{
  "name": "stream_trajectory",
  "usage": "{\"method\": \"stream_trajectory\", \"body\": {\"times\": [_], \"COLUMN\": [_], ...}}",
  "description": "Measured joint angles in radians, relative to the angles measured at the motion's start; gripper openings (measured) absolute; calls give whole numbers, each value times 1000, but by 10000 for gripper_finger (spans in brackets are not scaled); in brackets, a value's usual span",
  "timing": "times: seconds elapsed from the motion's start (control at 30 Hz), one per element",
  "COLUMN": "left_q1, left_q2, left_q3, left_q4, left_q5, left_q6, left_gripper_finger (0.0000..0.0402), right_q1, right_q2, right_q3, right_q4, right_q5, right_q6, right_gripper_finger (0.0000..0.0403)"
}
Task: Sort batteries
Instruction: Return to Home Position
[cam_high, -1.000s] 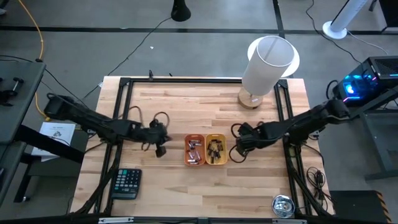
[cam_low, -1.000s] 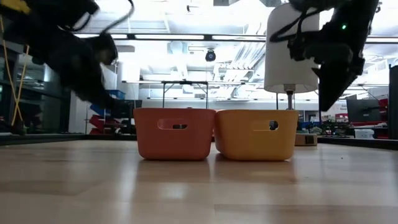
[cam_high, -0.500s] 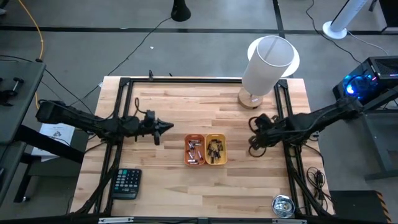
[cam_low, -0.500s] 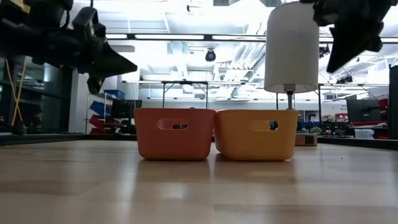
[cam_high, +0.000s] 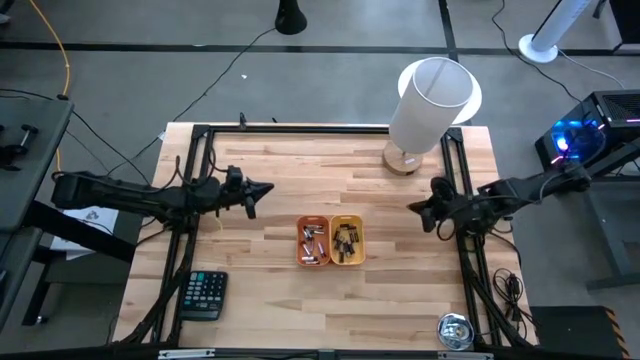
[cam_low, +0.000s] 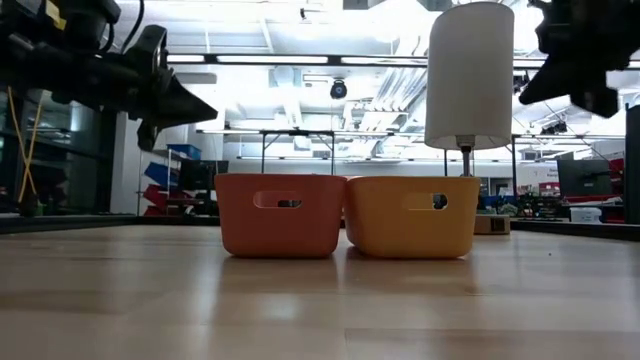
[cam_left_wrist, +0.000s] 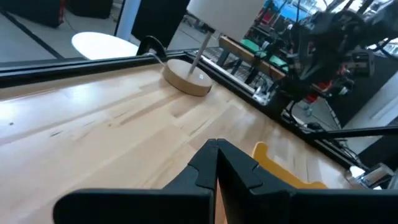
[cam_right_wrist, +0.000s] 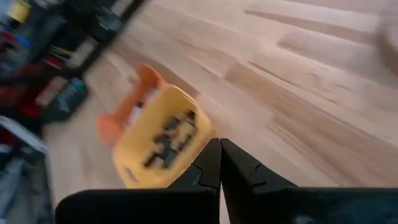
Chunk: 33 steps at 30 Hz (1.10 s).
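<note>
Two small trays stand side by side at the table's middle: an orange tray (cam_high: 313, 242) holding silvery-grey batteries (cam_high: 312, 240) and a yellow tray (cam_high: 348, 241) holding dark batteries (cam_high: 346, 240). In the right wrist view the yellow tray (cam_right_wrist: 160, 143) with its dark batteries (cam_right_wrist: 169, 139) shows in front of the orange tray (cam_right_wrist: 130, 106). My left gripper (cam_high: 266, 188) hovers shut over the table's left part, pointing right, up-left of the trays. My right gripper (cam_high: 412, 206) hovers shut near the table's right edge, pointing left. Both hold nothing.
A white lamp (cam_high: 428, 105) on a round wooden base (cam_high: 402, 160) stands at the far right of the table. A black calculator (cam_high: 203, 294) lies at the near left corner. A metal roll (cam_high: 456, 331) sits at the near right corner. Bare wood surrounds the trays.
Both arms have drawn away from the trays and risen. My left gripper has swung from pointing down beside the orange tray to level, moving toward the far side. My right gripper has pulled back from beside the yellow tray toward the table's right edge.
</note>
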Motion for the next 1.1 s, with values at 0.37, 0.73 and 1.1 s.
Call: {"method": "stream_trajectory", "body": {"times": [0.37,0.73,1.1], "left_q1": [18,75,85], "left_q2": [-86,-276,-314], "left_q3": [-145,-143,-143], "left_q4": [193,-88,-157], "left_q5": [5,126,124], "left_q6": [23,94,76], "left_gripper_finger": [0,0,0], "right_q1": [-99,-175,-246], "right_q2": [-68,-69,-70], "right_q3": [-140,-123,-123], "right_q4": [366,420,461], "right_q5": [-18,-90,-69], "right_q6": [-112,-214,-436], "right_gripper_finger": [0,0,0]}}
